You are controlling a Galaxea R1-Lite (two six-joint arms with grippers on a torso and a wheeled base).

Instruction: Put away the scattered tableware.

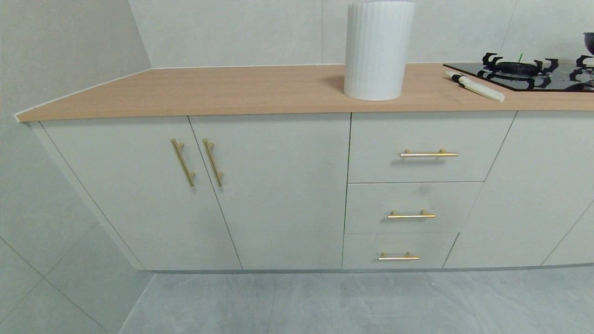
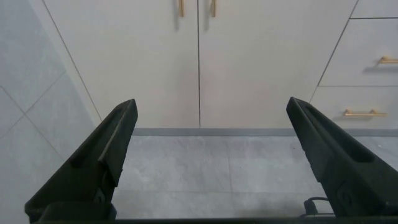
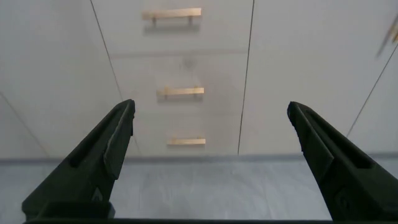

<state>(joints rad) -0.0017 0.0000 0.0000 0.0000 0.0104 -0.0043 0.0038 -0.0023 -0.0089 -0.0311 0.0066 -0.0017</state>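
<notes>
Knife (image 1: 474,86) on wooden countertop (image 1: 209,90) beside hob (image 1: 533,74) | left tool (image 2: 211,102), right tool (image 3: 210,104) both spread apart | cabinets (image 1: 278,185) below

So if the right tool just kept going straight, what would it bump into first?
Most likely the middle drawer. The open right tool points at its front, near the handle, with nothing in between. The angle is hard to judge, so it might meet the bottom drawer instead.
</notes>
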